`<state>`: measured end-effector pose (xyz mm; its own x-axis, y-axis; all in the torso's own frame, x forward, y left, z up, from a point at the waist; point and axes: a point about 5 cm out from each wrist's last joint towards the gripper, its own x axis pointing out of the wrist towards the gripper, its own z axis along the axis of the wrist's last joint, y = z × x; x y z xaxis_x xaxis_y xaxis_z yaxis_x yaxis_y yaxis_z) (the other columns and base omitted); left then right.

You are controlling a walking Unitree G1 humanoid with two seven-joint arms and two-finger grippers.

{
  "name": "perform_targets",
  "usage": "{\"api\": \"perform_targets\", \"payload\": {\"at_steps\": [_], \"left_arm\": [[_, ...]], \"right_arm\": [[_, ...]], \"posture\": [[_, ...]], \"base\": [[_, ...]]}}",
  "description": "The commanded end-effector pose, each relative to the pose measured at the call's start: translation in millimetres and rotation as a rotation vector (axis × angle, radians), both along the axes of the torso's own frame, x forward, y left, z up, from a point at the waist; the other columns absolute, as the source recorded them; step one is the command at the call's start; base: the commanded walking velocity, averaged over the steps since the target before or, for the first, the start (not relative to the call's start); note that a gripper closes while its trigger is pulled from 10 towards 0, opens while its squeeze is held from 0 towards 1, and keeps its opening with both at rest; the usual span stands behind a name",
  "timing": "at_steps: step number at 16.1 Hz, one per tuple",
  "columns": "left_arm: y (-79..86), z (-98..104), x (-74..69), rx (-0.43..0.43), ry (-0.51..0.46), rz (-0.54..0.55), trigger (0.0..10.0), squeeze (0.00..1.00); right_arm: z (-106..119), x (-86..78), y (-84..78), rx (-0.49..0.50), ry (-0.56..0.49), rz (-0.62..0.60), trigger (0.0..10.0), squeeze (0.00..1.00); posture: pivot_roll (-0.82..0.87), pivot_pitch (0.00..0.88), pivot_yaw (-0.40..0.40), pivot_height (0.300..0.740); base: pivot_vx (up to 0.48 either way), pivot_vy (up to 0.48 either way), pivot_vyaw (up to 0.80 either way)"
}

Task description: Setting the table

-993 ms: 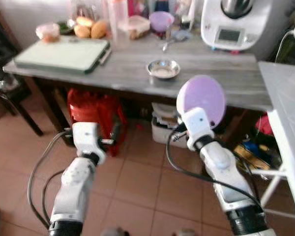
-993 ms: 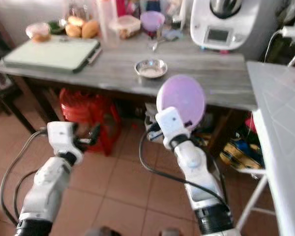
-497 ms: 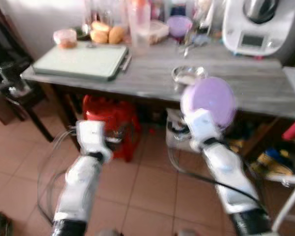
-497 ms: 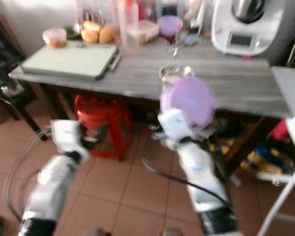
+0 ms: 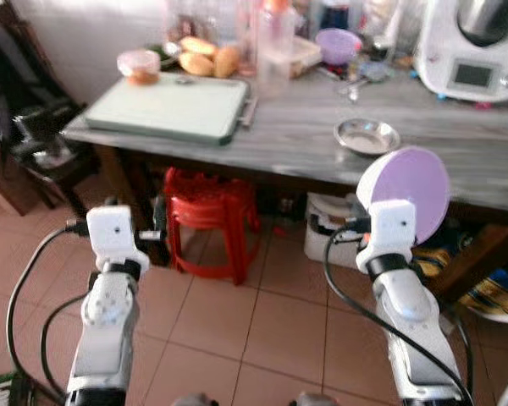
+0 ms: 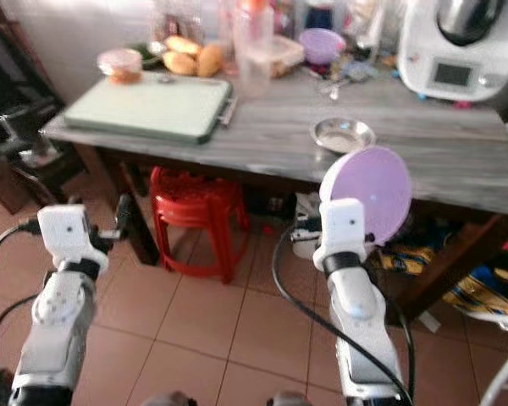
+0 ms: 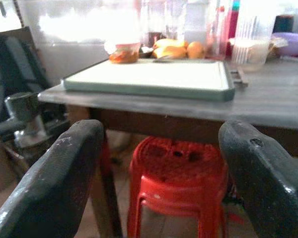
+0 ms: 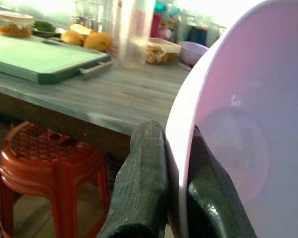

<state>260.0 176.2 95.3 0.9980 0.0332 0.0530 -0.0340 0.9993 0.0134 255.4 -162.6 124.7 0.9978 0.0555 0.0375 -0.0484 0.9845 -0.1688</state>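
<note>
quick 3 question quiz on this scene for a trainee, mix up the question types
1. True or false: the right pincer is shut on the rim of a purple bowl.
2. What stands on the floor under the table? A) a red stool B) a blue bucket C) a cardboard box
3. Fill in: the left pincer holds nothing and its fingers are ____.

Key: 1 true; 2 A, the red stool; 3 open.
</note>
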Motion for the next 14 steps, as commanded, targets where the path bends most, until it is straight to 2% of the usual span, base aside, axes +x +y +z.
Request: {"api": "perform_targets", "payload": {"at_steps": [1, 2, 5, 11, 14], "left_arm": [[-11.2, 8, 3.0, -0.006, -0.042, -0.052, 10.0, 0.00], [-12.9, 9, 4.0, -0.015, -0.049, -0.062, 10.0, 0.00], [-20.3, 14, 9.7, -0.024, -0.079, -0.100, 10.0, 0.00], [-23.2, 11, 5.0, -0.042, -0.065, -0.115, 10.0, 0.00], [-26.1, 11, 5.8, -0.050, -0.065, -0.130, 10.0, 0.00]], "right_arm": [[5, -2.3, -6.3, -0.002, -0.020, -0.036, 10.0, 0.00], [5, -1.9, -6.0, -0.008, -0.022, -0.032, 10.0, 0.00], [15, 4.8, -6.9, -0.048, -0.057, -0.013, 10.0, 0.00], [18, 5.0, -5.3, -0.059, -0.072, -0.003, 10.0, 0.00], [23, 6.8, 1.5, -0.105, -0.106, 0.054, 10.0, 0.00]], "posture": [[-0.07, 0.000, 0.043, 0.740], [-0.07, 0.000, 0.043, 0.740], [-0.07, 0.000, 0.042, 0.740], [-0.07, 0.000, 0.039, 0.740], [-0.08, 0.000, 0.042, 0.740]], "base": [[0.000, 0.000, 0.00], [0.000, 0.000, 0.00], [0.424, 0.000, 0.00], [0.461, 0.000, 0.00], [0.461, 0.000, 0.00]]}}
